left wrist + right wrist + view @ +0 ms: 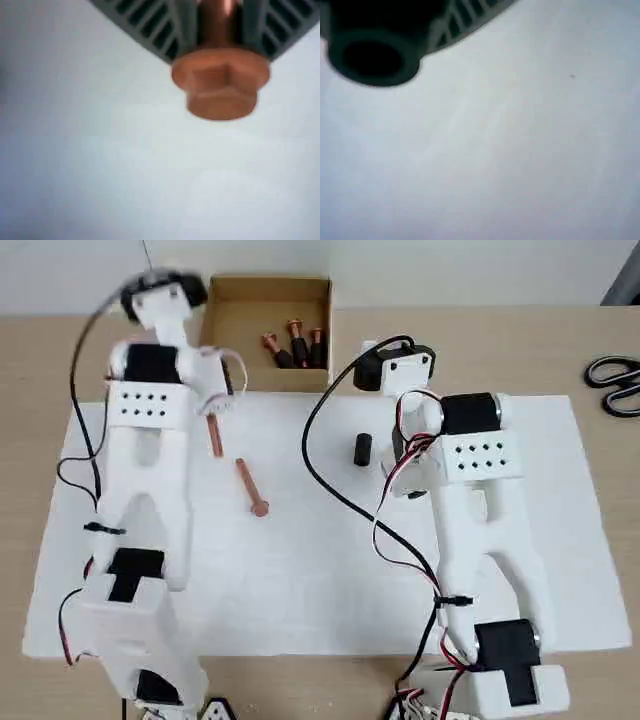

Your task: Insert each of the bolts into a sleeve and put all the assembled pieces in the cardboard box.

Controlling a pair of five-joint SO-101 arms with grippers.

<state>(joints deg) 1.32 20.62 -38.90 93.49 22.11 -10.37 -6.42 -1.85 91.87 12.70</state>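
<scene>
My left gripper (214, 418) is shut on a copper bolt (215, 437) over the white sheet, just in front of the cardboard box (224, 332). In the left wrist view the bolt's hex head (220, 82) sticks out between the ribbed fingers (145, 30). A second bolt (250, 487) lies loose on the sheet. My right gripper (382, 448) is shut on a black sleeve (362, 449) near the sheet's middle. Its open bore (370, 60) faces the right wrist camera beside a ribbed finger (465, 20). Three assembled pieces (296, 348) lie in the box.
A white sheet (320, 580) covers the wooden table. Scissors (615, 380) lie at the far right edge. Black cables (330, 480) trail from the right arm across the sheet's centre.
</scene>
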